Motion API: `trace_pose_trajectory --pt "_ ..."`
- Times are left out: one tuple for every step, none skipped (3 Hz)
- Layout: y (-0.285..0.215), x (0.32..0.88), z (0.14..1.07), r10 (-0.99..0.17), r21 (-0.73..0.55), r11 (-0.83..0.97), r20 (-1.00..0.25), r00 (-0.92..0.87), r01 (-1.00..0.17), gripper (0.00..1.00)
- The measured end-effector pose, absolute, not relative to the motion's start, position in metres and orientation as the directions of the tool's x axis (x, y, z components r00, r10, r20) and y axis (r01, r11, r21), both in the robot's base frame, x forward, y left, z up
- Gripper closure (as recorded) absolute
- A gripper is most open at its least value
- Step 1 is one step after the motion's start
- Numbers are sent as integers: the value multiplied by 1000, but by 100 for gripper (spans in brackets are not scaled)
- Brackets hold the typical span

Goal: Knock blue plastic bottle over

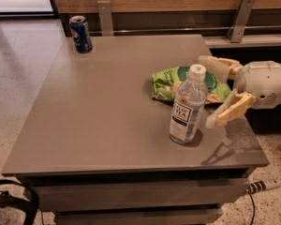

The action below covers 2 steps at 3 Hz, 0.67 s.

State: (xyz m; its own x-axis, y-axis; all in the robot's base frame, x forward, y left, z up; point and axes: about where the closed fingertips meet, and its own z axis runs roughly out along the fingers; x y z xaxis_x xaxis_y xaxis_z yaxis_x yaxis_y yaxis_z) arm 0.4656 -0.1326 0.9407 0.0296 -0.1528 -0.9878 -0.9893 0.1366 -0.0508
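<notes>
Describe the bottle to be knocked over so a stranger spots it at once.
On the grey table, look toward the front right, just before the green snack bag, with the robot's open hand at its right. The blue plastic bottle stands upright there: clear, white-capped, TEA-labelled, taller than the blue can at the far left corner.

Gripper (206, 92) over the table's (84, 125) right side beside the bottle (187, 106), fingers spread, arm cut off by the right edge, bag (166, 81) partly hidden behind bottle and upper finger, label's small print unreadable, strap (9, 199) cut by the left edge
</notes>
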Motion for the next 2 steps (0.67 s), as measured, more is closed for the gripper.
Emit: trace_pose_trajectory --pt "-116 461 943 -137 -53 118 -990 36 -992 0" --pt "-103 453 929 -109 -46 133 -993 32 -990 3"
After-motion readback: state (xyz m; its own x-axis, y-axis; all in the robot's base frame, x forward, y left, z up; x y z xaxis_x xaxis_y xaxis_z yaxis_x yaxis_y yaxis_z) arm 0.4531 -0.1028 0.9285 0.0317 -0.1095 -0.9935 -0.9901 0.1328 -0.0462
